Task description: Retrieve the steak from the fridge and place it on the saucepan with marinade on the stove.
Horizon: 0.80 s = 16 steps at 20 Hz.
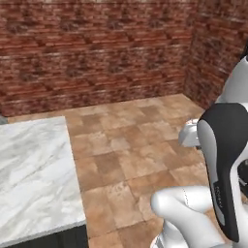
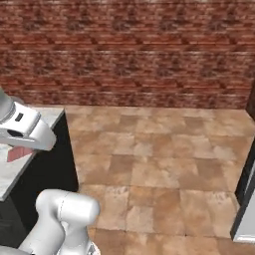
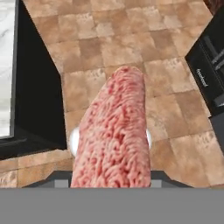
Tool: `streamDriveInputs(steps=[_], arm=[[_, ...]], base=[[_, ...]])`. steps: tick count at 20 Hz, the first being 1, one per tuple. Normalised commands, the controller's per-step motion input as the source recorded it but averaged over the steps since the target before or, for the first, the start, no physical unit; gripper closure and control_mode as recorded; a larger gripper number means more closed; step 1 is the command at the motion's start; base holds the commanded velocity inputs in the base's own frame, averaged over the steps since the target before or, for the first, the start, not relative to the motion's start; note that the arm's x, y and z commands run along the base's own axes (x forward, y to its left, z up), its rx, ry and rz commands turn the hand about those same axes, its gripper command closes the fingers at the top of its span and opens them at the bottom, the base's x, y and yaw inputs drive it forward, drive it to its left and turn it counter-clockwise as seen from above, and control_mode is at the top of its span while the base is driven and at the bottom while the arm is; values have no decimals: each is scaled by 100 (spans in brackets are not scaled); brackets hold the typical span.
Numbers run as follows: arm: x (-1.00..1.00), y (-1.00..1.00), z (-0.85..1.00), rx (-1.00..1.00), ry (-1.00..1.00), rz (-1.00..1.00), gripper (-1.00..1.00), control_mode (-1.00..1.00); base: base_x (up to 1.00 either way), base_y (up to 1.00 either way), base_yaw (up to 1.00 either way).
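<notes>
One item matters here: the steak [image 3: 114, 131] is clamped in the gripper [image 3: 111, 141], its long axis running straight out from the hand over the tiled floor [image 3: 131, 43]. We judge the carry half done, since stove and saucepan lie somewhere beyond these frames. Relative to the marble counter [image 1: 34, 174], the hand view places the steak just off the counter's dark side. From the right base view we see only a pink corner [image 2: 19, 152] under the hand, above that counter's edge.
</notes>
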Motion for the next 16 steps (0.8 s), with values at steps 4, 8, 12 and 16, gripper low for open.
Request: streamDriveInputs(steps=[4, 8, 12, 16], arm=[[0, 0, 0, 0, 0, 0, 100, 100], [0, 0, 0, 0, 0, 0, 100, 100], [0, 0, 0, 0, 0, 0, 100, 100], [0, 0, 0, 0, 0, 0, 100, 100]], base=[[-4, 0, 100], [-1, 0, 100], [-1, 0, 100], [0, 34, 91]])
